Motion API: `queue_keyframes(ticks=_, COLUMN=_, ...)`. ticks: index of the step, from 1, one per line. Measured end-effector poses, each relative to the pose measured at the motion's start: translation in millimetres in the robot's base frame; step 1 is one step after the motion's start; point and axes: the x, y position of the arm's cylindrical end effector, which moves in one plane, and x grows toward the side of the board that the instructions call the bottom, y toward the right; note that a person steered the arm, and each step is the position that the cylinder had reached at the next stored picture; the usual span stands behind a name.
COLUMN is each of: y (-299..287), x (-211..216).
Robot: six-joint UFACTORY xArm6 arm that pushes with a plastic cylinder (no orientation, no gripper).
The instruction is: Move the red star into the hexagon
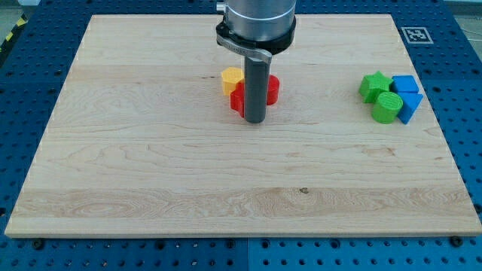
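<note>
Jaws: none fitted; the arm ends in a plain dark rod, so nothing here can be released, clenched or grasping.
My tip (255, 121): planted on the desk at upper centre, at the lower edge of a small red-and-yellow cluster, the rod standing upright before it.
Red star (237, 99): a red piece shows just left of the rod, touching it or nearly so; its points are largely hidden, so the star shape is a judgement, not a certainty.
Second red block (273, 87): peeks out on the rod's right side, rounded in outline; whether it is the hexagon or a cylinder cannot be told.
Yellow block (232, 77): sits just above and left of the red piece, touching it; it looks faceted and may be the hexagon the task names.
Progress: the star appears already pressed against its neighbours, so the task looks close to done or done, if one of those two is the target. Which one is the hexagon stays unclear behind the rod.
Left to do: at most a short nudge toward the view's top, judged from the tip's place below the star.
Green blocks (380, 96): a star-like piece and a cylinder at the view's right, well apart from the action.
Blue blocks (407, 95): two pieces touching the green pair, untouched.
Desk (151, 173): pale wooden board, bare across its lower half.
</note>
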Motion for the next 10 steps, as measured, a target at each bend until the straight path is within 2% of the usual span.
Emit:
queue_keyframes(ticks=1, y=0, x=-11)
queue_keyframes(ticks=2, y=2, x=-5)
queue_keyframes(ticks=3, y=6, x=20)
queue_keyframes(ticks=5, y=63, x=-10)
queue_keyframes(ticks=6, y=69, x=-36)
queue_keyframes(ticks=9, y=52, x=-44)
queue_keyframes(ticks=10, y=72, x=-52)
